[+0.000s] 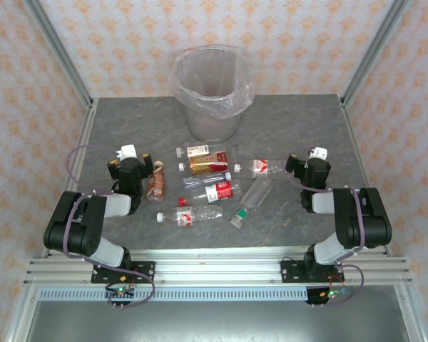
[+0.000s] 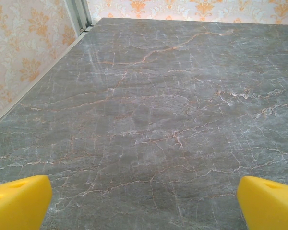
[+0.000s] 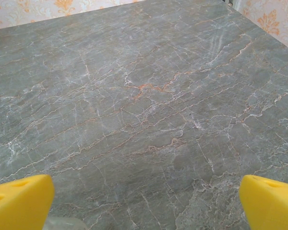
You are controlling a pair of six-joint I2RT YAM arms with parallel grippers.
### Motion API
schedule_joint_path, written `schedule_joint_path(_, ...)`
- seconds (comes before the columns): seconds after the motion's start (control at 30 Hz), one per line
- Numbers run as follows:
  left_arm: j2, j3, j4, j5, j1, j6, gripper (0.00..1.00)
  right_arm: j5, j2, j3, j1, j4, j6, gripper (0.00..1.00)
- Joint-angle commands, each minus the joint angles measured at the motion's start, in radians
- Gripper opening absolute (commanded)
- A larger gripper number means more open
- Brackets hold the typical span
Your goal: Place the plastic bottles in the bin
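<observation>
- The left gripper [image 2: 144,203] is spread wide. Its yellow fingertips [image 2: 19,199] sit at the lower corners of the left wrist view, and nothing is held between them. Bare grey tabletop [image 2: 149,110] is seen in the gap.
- The right gripper [image 3: 145,203] is likewise fully parted and holds nothing.
- In the overhead view, a brown-labelled bottle [image 1: 155,182] lies just beside the left gripper, left of centre. A white-capped bottle [image 1: 260,168] lies just beside the right gripper, right of centre.
- The other plastic bottles [image 1: 208,165] lie on their sides in a loose cluster at the middle of the frame, between the two arms. Eight are counted on the tabletop in all.
- The bin [image 1: 214,125] stands upright at the upper centre, beyond the cluster, with its clear liner folded over the rim. No bottle can be made out inside it.
- The task is judged to be at its very start. Nothing has been binned, no bottle is gripped, and all eight are left to be moved.
</observation>
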Motion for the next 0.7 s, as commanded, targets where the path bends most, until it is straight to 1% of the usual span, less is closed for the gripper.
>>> schedule_joint_path(0.0, -0.001, 0.000, 0.029, -0.033, 0.002, 0.013, 1.00, 0.018, -0.011, 0.015, 0.004, 0.004, 0.014, 0.99)
schedule_joint_path(0.33, -0.005, 0.000, 0.030, -0.034, 0.002, 0.015, 1.00, 0.013, -0.018, 0.009, 0.004, 0.011, 0.013, 0.99)
schedule_joint_path(0.43, -0.052, 0.050, -0.090, -0.033, -0.002, 0.019, 1.00, 0.019, -0.060, 0.006, 0.004, -0.018, 0.017, 0.99)
schedule_joint_path(0.5, -0.099, 0.134, -0.293, -0.061, -0.003, 0.012, 1.00, 0.023, -0.114, 0.014, 0.004, -0.078, 0.018, 0.99)
schedule_joint_path(0.53, -0.114, 0.156, -0.348, -0.066, -0.003, 0.013, 1.00, 0.023, -0.136, 0.020, 0.005, -0.109, 0.019, 0.99)
schedule_joint_path(0.6, -0.154, 0.168, -0.402, -0.071, -0.003, 0.018, 1.00, 0.018, -0.185, 0.037, 0.004, -0.182, 0.020, 0.99)
schedule_joint_path(0.67, -0.198, 0.176, -0.447, -0.097, -0.003, -0.024, 1.00, 0.034, -0.228, 0.052, 0.004, -0.246, 0.039, 0.99)
